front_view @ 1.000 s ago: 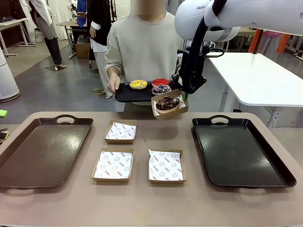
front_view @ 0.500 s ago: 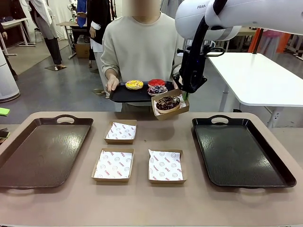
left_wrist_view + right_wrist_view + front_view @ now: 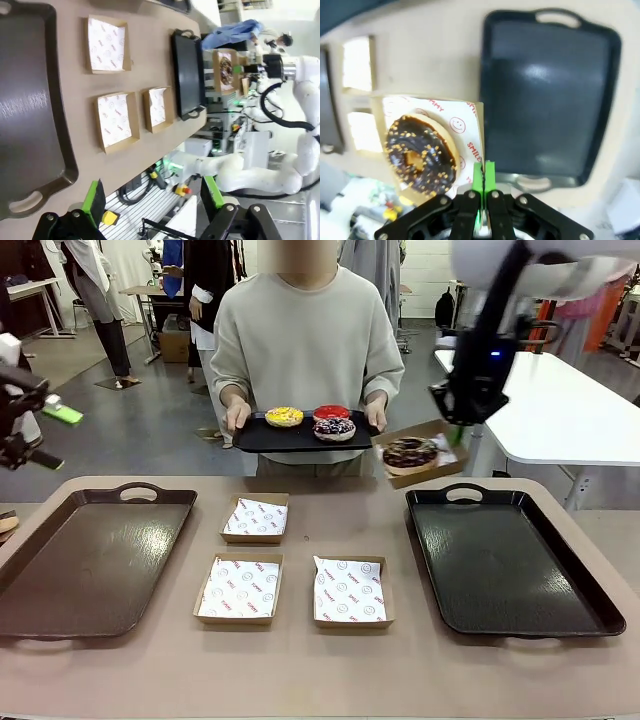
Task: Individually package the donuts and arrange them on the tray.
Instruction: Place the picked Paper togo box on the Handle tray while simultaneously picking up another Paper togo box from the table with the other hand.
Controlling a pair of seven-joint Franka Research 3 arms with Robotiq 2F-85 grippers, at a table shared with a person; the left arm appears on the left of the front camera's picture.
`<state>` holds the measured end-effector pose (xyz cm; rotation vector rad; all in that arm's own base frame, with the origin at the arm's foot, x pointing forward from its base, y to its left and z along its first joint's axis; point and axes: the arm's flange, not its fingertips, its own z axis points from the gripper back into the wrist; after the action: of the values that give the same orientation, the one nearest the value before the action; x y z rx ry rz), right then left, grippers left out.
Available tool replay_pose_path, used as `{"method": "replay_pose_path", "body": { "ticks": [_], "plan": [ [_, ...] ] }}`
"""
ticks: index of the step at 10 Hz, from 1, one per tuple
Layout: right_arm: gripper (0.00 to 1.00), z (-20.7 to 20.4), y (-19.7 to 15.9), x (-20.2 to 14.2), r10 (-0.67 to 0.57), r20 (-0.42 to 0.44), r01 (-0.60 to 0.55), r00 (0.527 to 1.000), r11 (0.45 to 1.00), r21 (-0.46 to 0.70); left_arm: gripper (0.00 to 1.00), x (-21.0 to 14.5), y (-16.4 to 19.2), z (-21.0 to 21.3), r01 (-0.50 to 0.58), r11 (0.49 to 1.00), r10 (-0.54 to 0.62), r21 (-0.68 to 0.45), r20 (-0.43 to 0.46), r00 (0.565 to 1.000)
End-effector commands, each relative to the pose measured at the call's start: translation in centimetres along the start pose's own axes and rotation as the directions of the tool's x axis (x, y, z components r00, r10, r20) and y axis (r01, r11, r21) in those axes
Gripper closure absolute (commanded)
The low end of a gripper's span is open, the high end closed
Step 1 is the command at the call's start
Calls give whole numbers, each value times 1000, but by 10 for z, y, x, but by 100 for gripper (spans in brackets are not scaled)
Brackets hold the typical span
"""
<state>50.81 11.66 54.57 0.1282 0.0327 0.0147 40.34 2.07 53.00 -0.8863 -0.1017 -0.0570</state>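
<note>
Over the far edge of the table (image 3: 300, 680), just beside the handle of the right-hand tray (image 3: 464, 487), the right arm hangs down from the top corner with its wrist pointing at the table, a small blue light glowing on it. The right pincer (image 3: 458, 428) is pressed together on the rim of a cardboard box (image 3: 430, 476), which hangs clear of the table, tilted. In the box lies the dark chocolate donut (image 3: 409, 452), dotted with pale crumbs, on a white paper liner. In the right wrist view the green pads meet on the liner's edge, where red print reads "SMILE" beside a smiley face; another word ends in "MMY". At the far left the left arm is raised above the table, and the left pincer (image 3: 50, 437) is spread wide with nothing between its fingers. Across the table the person holds a black serving tray (image 3: 262, 440) in both hands, carrying the yellow-iced donut (image 3: 284, 417), the glossy red donut (image 3: 332, 412) and the sprinkled dark donut (image 3: 334, 429). Three empty boxes (image 3: 239, 587) with the same printed liners lie between the right-hand tray and the left-hand tray (image 3: 90, 560); their print is too small to read.
</note>
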Motion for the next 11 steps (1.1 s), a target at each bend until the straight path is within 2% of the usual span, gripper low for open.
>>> {"method": "replay_pose_path", "body": {
  "ticks": [1, 3, 5, 8, 11],
  "plan": [
    [99, -18, -52, -15, -43, 20, 42, 999, 998, 45, 0, 36, -22, -21, -5, 982, 21, 190, -80, 997],
    [99, -33, -100, -22, -80, 36, 77, 996, 994, 78, 0, 70, -40, -69, -6, 921, 42, 390, -82, 996],
    [99, -49, -140, -28, -115, 64, 108, 991, 988, 107, 0, 102, -44, -130, 15, 846, 38, 533, -88, 995],
    [99, -79, -172, -25, -125, 70, 116, 990, 987, 112, 0, 134, -30, -207, 55, 772, 15, 633, -105, 994],
    [99, -102, -179, -14, -111, 33, 107, 993, 989, 106, 0, 156, -15, -251, 108, 717, -41, 689, -113, 993]
  ]
}}
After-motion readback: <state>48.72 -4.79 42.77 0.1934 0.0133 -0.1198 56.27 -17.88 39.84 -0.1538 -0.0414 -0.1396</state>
